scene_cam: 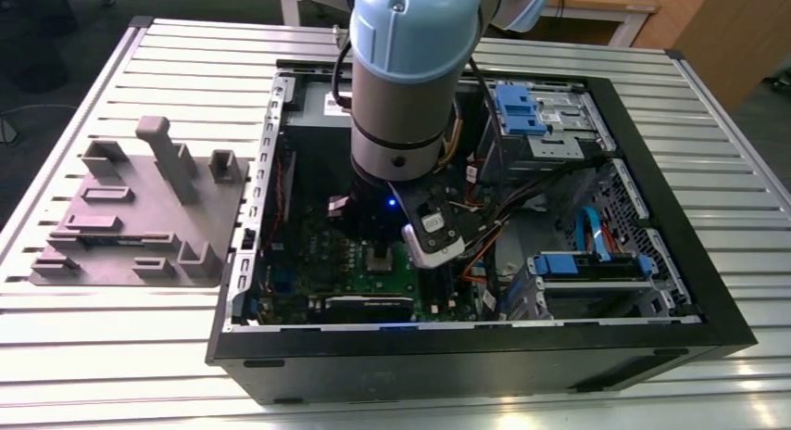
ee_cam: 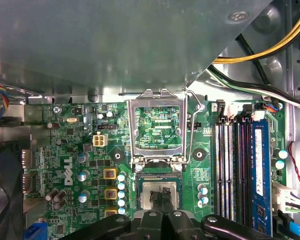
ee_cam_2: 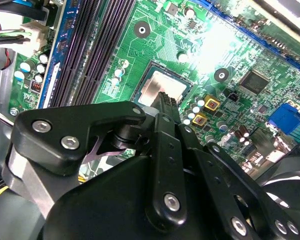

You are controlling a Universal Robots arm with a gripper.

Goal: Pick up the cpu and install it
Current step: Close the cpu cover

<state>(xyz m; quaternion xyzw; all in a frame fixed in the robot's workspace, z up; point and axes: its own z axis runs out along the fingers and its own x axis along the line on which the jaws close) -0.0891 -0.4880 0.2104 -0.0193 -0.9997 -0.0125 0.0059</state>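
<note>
While the table (scene_cam: 99,356) is carrying the open computer case (scene_cam: 495,358), the case is holding the green board (ee_cam: 70,150), whose socket, its frame (ee_cam: 131,130) flipped open, is cradling the cpu (ee_cam: 149,192). The pincer (ee_cam: 161,196) is poising drawn shut over its top, seemingly gripping nothing. Light, stiff and likely fragile underneath, the chip is asking for an edge hold.

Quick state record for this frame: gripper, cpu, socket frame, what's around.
gripper: down inside the open PC case, tip directly over the cpu
cpu: lying flat in its socket on the green board
contact: cannot tell whether the tip touches the cpu
socket frame: swung open, clear of the cpu
memory slots: run alongside the socket
grey fixture tray: on the table, at the exterior view's left of the case
</note>
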